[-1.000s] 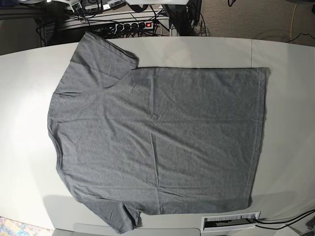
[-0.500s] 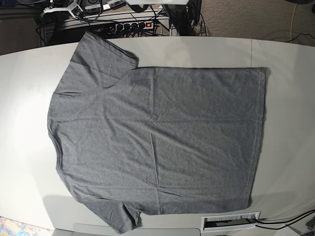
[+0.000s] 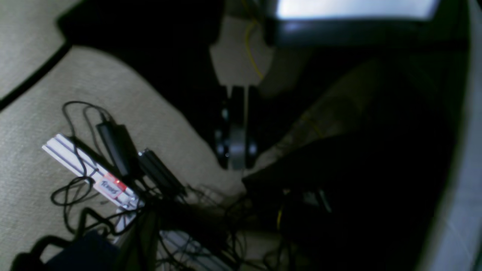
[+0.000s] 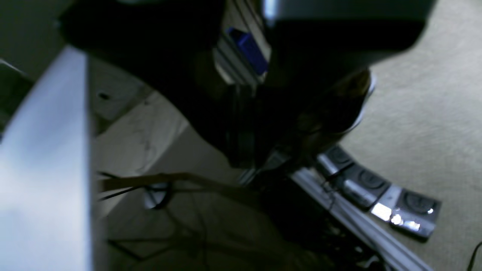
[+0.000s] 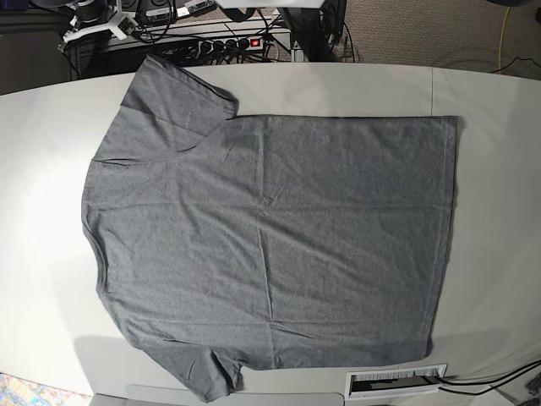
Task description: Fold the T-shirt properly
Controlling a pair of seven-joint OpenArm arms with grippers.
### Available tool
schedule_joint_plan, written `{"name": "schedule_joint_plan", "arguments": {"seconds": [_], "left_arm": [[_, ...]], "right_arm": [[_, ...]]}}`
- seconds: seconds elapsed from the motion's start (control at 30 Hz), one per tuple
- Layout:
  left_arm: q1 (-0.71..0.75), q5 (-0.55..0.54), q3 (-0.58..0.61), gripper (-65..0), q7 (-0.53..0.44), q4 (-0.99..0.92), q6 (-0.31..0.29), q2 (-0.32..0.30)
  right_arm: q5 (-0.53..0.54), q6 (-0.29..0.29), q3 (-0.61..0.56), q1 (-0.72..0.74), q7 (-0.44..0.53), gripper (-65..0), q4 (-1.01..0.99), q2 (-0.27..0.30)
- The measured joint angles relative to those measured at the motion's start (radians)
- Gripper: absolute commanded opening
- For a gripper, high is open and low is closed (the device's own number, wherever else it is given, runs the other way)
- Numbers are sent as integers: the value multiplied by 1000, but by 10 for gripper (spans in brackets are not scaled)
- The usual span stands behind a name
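The heather-grey T-shirt (image 5: pixel 270 237) lies spread flat on the pale table (image 5: pixel 494 254) in the base view. Its neck end points left, its hem right, with one sleeve at the far left and one at the near left. No gripper is over the table. In the left wrist view my left gripper (image 3: pixel 236 160) hangs over the carpeted floor, its dark fingers pressed together on nothing. In the right wrist view my right gripper (image 4: pixel 246 158) is dark and blurred beside the table edge (image 4: pixel 45 169), with nothing seen in it. The shirt shows in neither wrist view.
Behind the table's far edge lie a power strip (image 5: pixel 228 42) and tangled cables. A white arm part (image 5: pixel 89 23) shows at the top left. A white slotted plate (image 5: pixel 396 381) sits at the near table edge. Below the arms are floor cables and a power strip (image 3: pixel 90 173).
The white arm part at the top left of the base view has shifted left and come further into view. The T-shirt has not moved.
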Motion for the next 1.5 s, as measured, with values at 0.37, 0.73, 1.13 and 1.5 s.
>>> {"name": "schedule_joint_plan", "arguments": {"seconds": [0.37,0.73,1.13,1.5], "left_arm": [[88,162,-2,-650,54,173,90,-37],[89,233,-1,-650,66,281,93,-51],[89,325,-1,-650,144,403,93,-71],[54,364,-1,-650,150,428,93,-71]], "right_arm": [[-81,-15,0,-43,-61,-650,167,0],[-186,-83,0,-102,-141,-650,352,1],[-279,-85,0,-103,-162,-650,405,1],[-343,-116,0,-102,-169,-650,405,1]]}}
